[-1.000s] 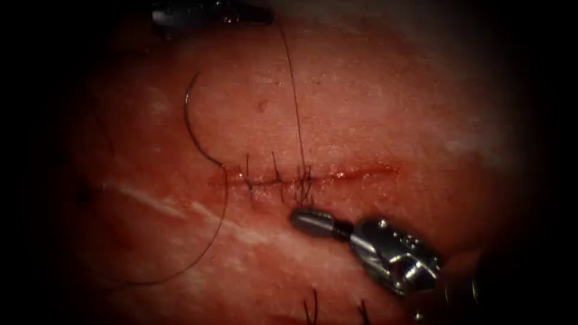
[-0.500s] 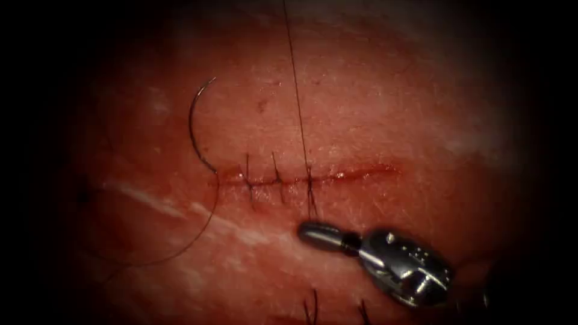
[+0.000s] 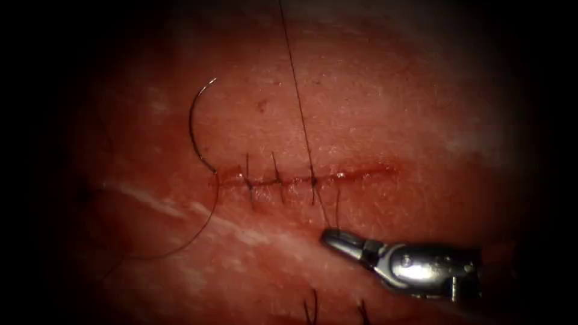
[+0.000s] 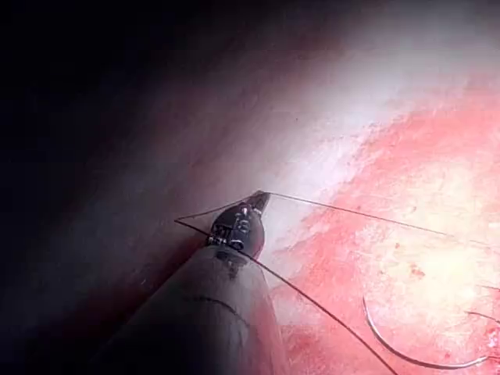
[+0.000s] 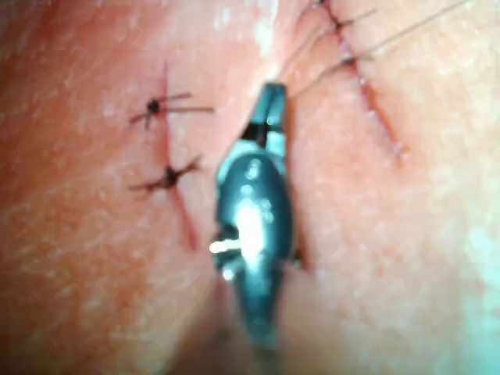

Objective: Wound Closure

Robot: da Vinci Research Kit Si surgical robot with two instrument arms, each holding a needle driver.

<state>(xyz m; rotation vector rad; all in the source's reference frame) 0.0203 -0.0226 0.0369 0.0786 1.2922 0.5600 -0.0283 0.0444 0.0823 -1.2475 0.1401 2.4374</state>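
The tissue has a level cut with three stitches across its left half. My right tool sits just below the cut, jaws shut on the short thread end that comes from the third stitch; its tip shows the same hold. A long thread rises taut from that stitch to the top edge. My left tool is shut on this thread. The curved needle lies free on the tissue above the cut's left end, held by neither tool, also seen from the left wrist.
The needle's trailing thread sweeps down and left in a wide loop below the cut. Two older knotted stitches with cut ends lie beside the right tool. More cut ends stick up near the lower edge.
The left tool has gone up out of the endoscope view with the long thread. The right tool moved right and down with the short end. The loose loops at the third stitch drew tight.
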